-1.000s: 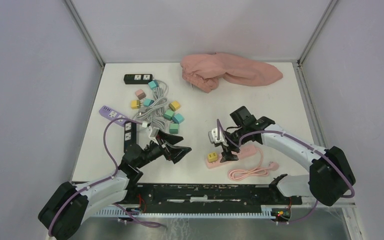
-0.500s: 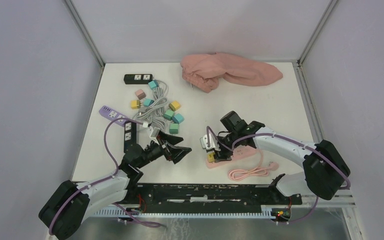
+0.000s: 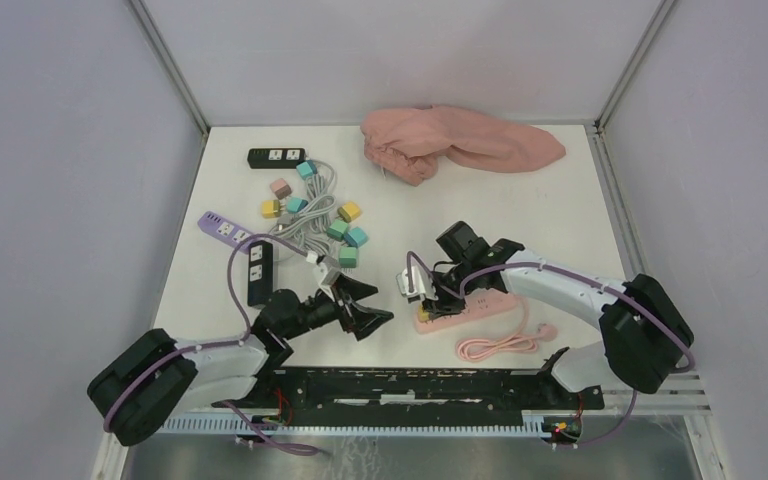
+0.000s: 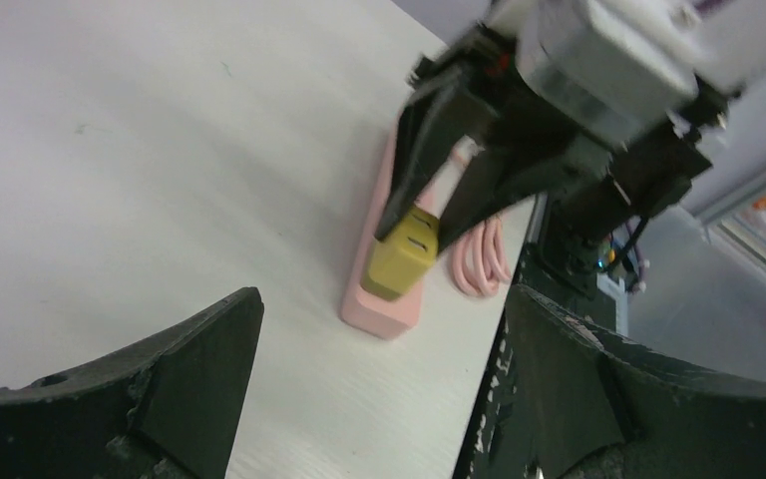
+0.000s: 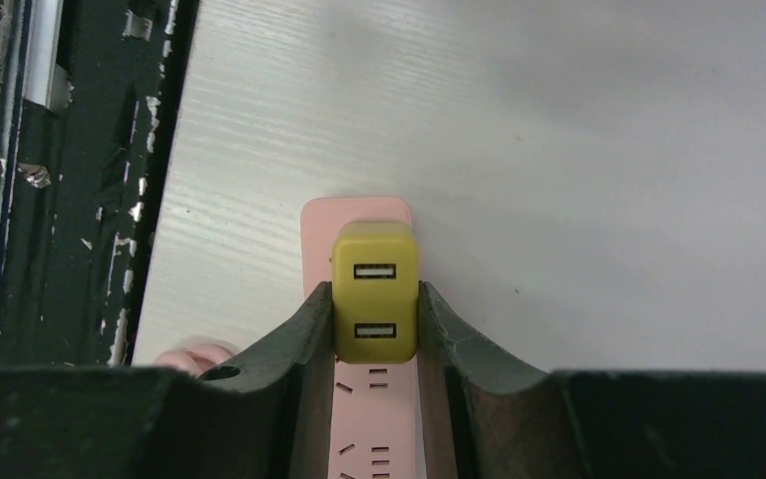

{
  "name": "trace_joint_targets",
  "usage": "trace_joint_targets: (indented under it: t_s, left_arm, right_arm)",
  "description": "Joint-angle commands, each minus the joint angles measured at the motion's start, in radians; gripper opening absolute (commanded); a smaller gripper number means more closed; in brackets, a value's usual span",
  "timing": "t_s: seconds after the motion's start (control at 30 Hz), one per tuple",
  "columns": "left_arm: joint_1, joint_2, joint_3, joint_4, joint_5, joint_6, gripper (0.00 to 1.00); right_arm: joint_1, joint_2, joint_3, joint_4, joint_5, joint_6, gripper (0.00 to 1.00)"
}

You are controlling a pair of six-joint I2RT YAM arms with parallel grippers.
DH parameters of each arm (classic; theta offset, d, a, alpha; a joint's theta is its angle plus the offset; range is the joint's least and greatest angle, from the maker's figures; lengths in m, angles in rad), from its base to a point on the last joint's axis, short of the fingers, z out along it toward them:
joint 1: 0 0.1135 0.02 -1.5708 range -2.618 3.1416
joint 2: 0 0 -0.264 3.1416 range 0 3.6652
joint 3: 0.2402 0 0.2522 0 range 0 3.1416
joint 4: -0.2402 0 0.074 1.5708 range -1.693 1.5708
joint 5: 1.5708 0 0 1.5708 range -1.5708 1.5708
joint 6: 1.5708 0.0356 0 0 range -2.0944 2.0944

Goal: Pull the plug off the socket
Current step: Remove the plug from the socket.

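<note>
A yellow plug (image 5: 375,294) with two USB slots sits in the end of the pink socket strip (image 5: 374,439). My right gripper (image 5: 375,304) is shut on the plug, one dark finger (image 5: 304,339) pressed to each side. From above, the right gripper (image 3: 428,300) covers most of the plug at the left end of the strip (image 3: 485,303). My left gripper (image 3: 375,305) hangs open just left of the strip, holding nothing. In the left wrist view the plug (image 4: 404,261) and strip (image 4: 384,311) lie ahead, between its wide-spread fingers.
The strip's pink cable (image 3: 500,345) is coiled by the table's front rail (image 3: 410,385). Several coloured plug cubes and grey cables (image 3: 315,215) lie at left with a purple strip (image 3: 222,227) and two black strips (image 3: 275,157) (image 3: 258,270). A pink cloth (image 3: 460,140) is at the back.
My right gripper has moved left along the pink strip, come down over the yellow plug and shut on it. My left gripper has shifted right, toward the strip's end, staying open.
</note>
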Motion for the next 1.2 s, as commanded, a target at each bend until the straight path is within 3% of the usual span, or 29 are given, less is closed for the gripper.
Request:
trace_joint_targets:
  t_s: [0.0,0.23,0.4,0.7,1.17]
  left_arm:
    - [-0.116,0.096,0.018,0.127,-0.071,0.182,0.97]
    - [-0.23,0.303,0.099,0.187,-0.176,0.372,0.98]
    - [-0.315,0.428,0.145,0.25,-0.237,0.478,0.98]
    - [-0.385,0.597,0.157,0.464,-0.267,0.516,0.98]
    - [-0.408,0.726,0.214,0.486,-0.266,0.548,0.98]
  right_arm:
    - [-0.086,-0.053,0.058,-0.052,-0.034,-0.007,0.0]
    - [-0.244,-0.102,0.076,-0.176,-0.193,-0.119,0.0]
    - [-0.278,-0.1,0.087,-0.26,-0.249,-0.205,0.0]
    - [-0.282,-0.085,0.104,-0.3,-0.277,-0.236,0.0]
    - [-0.283,-0.082,0.11,-0.329,-0.312,-0.262,0.0]
